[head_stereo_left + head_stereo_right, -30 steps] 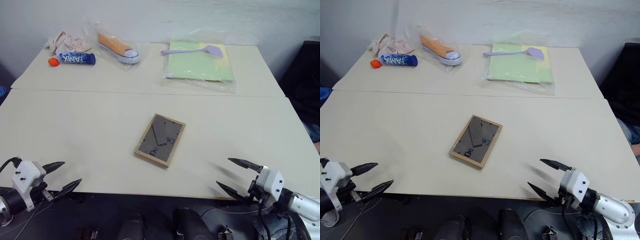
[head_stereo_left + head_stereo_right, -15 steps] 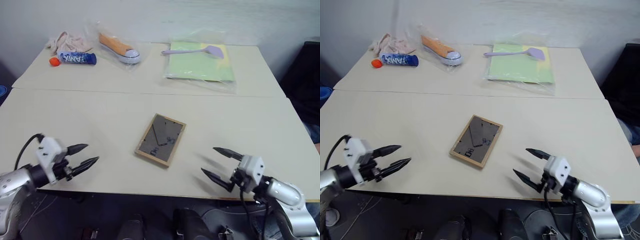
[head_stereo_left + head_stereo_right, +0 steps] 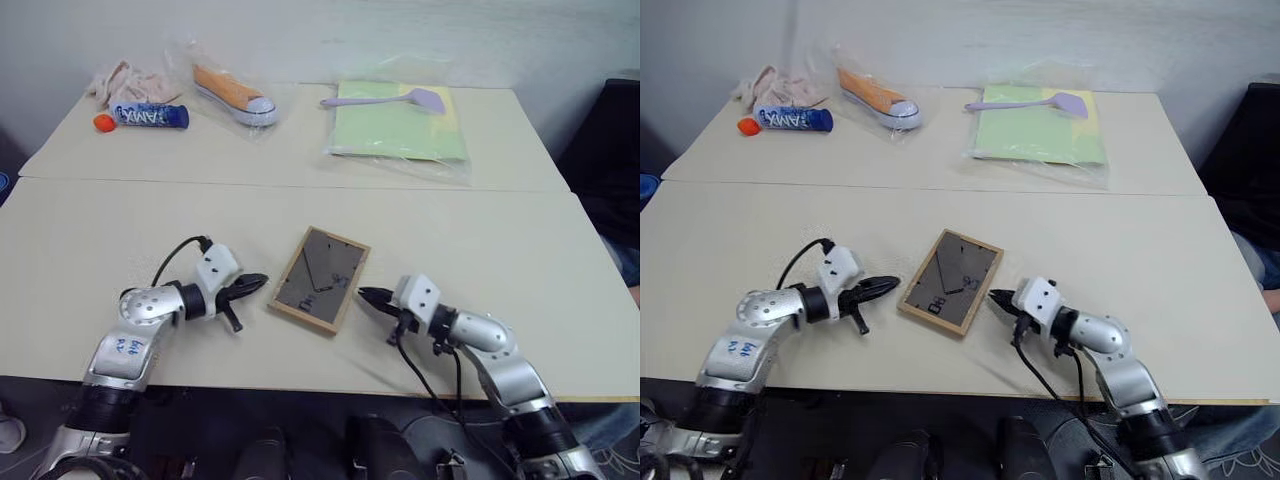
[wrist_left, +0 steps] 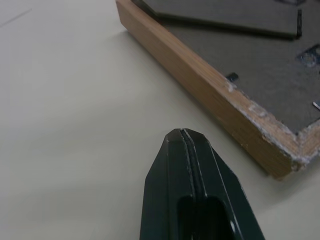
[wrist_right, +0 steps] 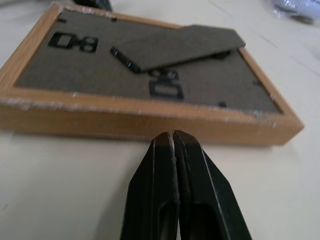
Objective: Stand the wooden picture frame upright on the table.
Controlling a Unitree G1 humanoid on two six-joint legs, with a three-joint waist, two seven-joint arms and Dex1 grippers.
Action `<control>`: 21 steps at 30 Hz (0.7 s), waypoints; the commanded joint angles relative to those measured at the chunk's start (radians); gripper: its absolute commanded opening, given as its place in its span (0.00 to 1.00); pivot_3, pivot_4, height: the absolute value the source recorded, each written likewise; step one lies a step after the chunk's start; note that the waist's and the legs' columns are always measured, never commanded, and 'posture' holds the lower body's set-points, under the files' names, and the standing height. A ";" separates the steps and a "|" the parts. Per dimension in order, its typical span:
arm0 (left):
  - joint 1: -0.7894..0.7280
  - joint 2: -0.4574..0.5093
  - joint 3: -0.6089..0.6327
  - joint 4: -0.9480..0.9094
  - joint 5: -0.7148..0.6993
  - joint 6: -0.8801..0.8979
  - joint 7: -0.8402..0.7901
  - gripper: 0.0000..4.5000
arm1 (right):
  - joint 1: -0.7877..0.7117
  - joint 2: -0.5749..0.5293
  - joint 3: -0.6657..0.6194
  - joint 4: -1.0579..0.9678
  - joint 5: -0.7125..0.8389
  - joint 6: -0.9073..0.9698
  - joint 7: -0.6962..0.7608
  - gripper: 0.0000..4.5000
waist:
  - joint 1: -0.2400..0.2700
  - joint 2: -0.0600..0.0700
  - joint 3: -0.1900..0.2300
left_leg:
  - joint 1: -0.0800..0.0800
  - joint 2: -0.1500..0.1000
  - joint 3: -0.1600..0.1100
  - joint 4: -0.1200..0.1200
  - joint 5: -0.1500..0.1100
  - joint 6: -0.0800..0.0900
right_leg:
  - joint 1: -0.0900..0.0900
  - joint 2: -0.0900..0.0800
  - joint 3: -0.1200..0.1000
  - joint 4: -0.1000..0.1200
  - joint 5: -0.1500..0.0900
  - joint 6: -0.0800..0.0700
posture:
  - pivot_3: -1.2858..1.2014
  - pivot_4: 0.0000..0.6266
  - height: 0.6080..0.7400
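On the cream surface (image 3: 480, 250), wooden picture frame (image 3: 320, 279) lies backing-up between left gripper (image 3: 258, 283) and right gripper (image 3: 364, 296), both jaws clenched empty.

Silver arms with black cables end in white wrist blocks and black, pointed hands: left hand (image 3: 252, 284), right hand (image 3: 366, 297).

We see both arms stretched low and forward, angled inward toward each other. Left gripper (image 3: 256, 283) has its two black fingers pressed together, tips pointing toward our right and slightly downward; wrist view shows the fingers (image 4: 187, 165) meeting along one thin seam. Right gripper (image 3: 366, 296) likewise has fingers (image 5: 172, 165) closed tip to tip, pointing toward our left, nearly level. Cables loop off both wrists.
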 commanded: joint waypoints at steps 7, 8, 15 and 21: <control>0.069 -0.035 -0.045 -0.107 -0.020 0.021 -0.031 0.00 | -0.070 -0.001 -0.008 0.022 0.007 0.028 0.010 0.01 | 0.000 0.000 0.000 | 0.000 0.000 0.000 0.001 0.000 0.000 | 0.000 0.000 0.000 0.001 0.000 0.000 | 0.52 0.24 1.00; 0.076 -0.035 -0.041 -0.112 -0.018 0.023 -0.024 0.00 | -0.074 -0.004 -0.009 0.026 0.007 0.027 0.014 0.01 | 0.000 0.000 0.000 | 0.000 0.000 0.000 0.001 0.000 0.000 | 0.000 -0.001 0.000 0.001 0.000 0.000 | 0.52 0.24 1.00; 0.131 0.025 0.117 -0.162 -0.125 0.238 0.008 0.08 | -0.066 -0.051 -0.031 0.000 0.026 0.043 0.060 0.00 | -0.003 0.000 0.000 | 0.000 0.000 -0.001 0.001 0.000 0.000 | 0.001 0.000 0.000 0.001 0.000 0.000 | 0.52 0.24 1.00; 0.006 0.115 0.287 -0.174 -0.541 0.996 -0.031 0.46 | -0.043 -0.102 -0.022 -0.060 0.042 0.077 0.111 0.00 | -0.001 0.000 0.000 | 0.000 0.001 -0.002 0.002 0.000 0.000 | 0.001 0.000 0.000 0.003 0.000 0.000 | 0.52 0.24 1.00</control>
